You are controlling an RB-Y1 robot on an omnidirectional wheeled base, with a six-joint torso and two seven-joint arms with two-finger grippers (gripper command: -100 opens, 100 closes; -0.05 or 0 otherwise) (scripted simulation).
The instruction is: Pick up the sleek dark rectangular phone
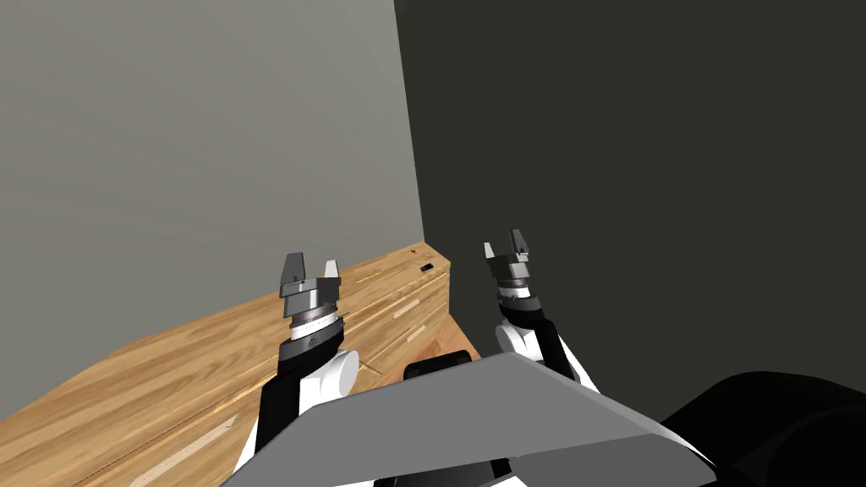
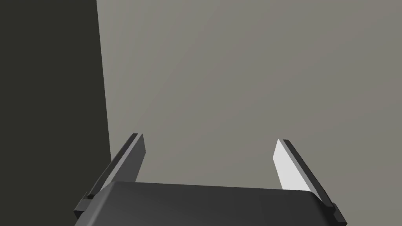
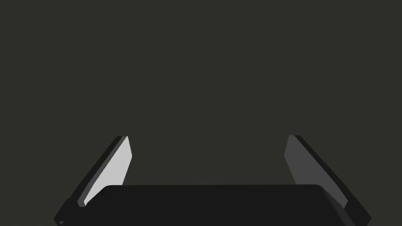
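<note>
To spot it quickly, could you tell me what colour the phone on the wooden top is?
The phone is black; the head view shows it best.

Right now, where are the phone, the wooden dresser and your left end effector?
phone [image 1: 427, 267]: head view, its dark face.
wooden dresser [image 1: 169, 372]: head view, bare top.
left end effector [image 1: 313, 262]: head view, between its fingertips.

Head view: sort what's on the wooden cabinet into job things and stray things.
Job:
- dark phone, near the cabinet's far end
- left gripper, open
- right gripper, open

Lying about:
- thin yellow item
- tiny dark item
- wooden cabinet, carrying all three
</note>
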